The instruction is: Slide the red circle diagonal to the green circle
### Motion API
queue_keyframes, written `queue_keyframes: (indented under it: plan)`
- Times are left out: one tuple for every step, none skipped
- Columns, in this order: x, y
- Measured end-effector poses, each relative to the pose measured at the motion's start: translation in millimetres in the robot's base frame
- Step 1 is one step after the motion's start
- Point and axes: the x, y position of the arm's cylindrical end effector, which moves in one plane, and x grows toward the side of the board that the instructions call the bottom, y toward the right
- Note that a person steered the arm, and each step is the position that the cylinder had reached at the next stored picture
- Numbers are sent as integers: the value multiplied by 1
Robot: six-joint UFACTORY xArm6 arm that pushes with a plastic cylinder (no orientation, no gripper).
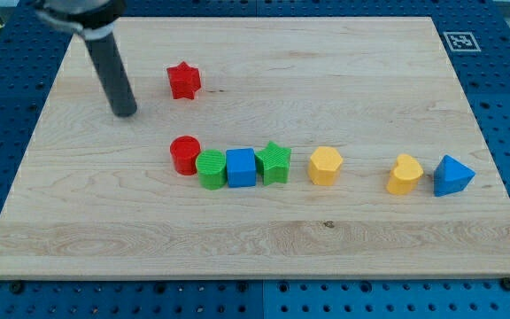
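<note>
My tip sits up-left of red circle, touching nothing.

Ends in a straight dark rod, round in section, smooth and matte, charcoal to black from top to bottom. Carries a faint paler sheen down one long side. Keeps the same thickness along the whole visible length. Closes at my tip, a blunt, slightly rounded end, left of the red star and a little below it. Widens, up and left of the red star, into a bulkier black and grey housing, blurred and cut off by the view's top edge; details there too soft to make out.
</note>
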Motion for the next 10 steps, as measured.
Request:
queue_keyframes:
  plan:
    - [50, 11]
    - [75, 39]
    - [75, 49]
    - [95, 60]
    - [113, 73]
    - [112, 92]
    - [98, 112]
    - [82, 116]
    - [82, 117]
    - [86, 125]
